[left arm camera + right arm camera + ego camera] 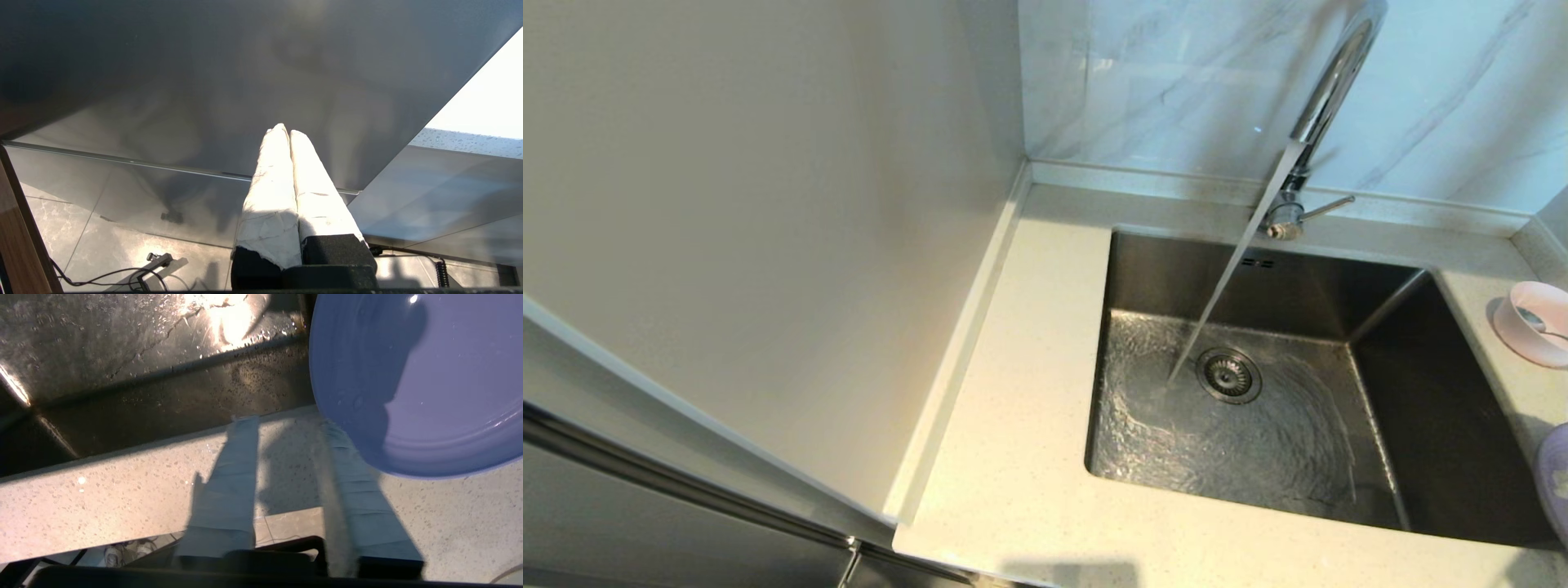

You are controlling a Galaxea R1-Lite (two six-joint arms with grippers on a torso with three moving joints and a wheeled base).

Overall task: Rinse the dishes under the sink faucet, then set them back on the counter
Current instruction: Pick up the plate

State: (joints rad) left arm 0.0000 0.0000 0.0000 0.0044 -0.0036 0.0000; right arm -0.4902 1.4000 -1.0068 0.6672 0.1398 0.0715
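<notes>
Nearest to you, the right gripper (286,482) has its fingers apart over the counter (102,498), holding nothing; the plate (429,384) lies just beside them. Farther, water runs from the faucet (1327,98) into the sink (1258,425). The bowl (1535,322) sits right of it. The left gripper (288,134) is closed, parked low.

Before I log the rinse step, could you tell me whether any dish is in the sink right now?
No: in the head view the sink holds only running water, while the pink bowl and lilac plate sit on the counter.
</notes>
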